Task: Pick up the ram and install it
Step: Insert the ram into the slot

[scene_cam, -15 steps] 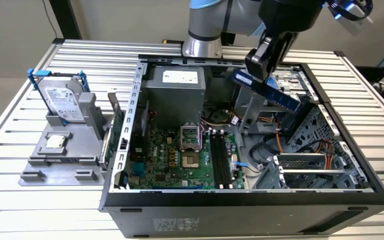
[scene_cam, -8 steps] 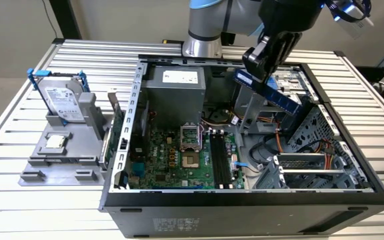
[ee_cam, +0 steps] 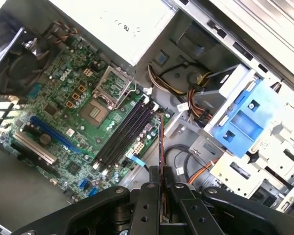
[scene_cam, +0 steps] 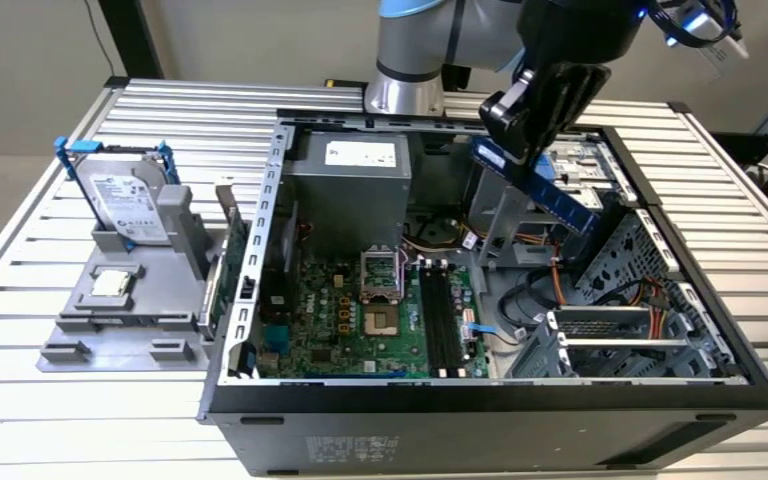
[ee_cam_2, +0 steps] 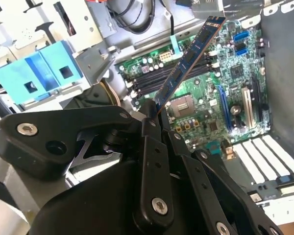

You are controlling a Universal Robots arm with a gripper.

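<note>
My gripper [scene_cam: 520,138] hangs over the open computer case [scene_cam: 491,395] and is shut on the ram [scene_cam: 547,190], a long, thin blue circuit-board stick. The stick slopes down from the fingers, in the air above the drive bay side of the case. In the second wrist view the ram [ee_cam_2: 188,58] reaches out from the gripper [ee_cam_2: 154,113] over the green motherboard [ee_cam_2: 206,112]. In the first wrist view I see the ram [ee_cam: 160,147] edge-on, beside the black memory slots [ee_cam: 125,132]. The memory slots [scene_cam: 440,320] lie below the stick, toward the exterior view's left.
A silver hard drive in a blue frame [scene_cam: 131,205] stands on a grey holder outside the case, with a small square chip [scene_cam: 111,283] beside it. Inside are the power supply [scene_cam: 351,170], the processor socket [scene_cam: 384,290], cables and a blue drive bracket [ee_cam: 245,115].
</note>
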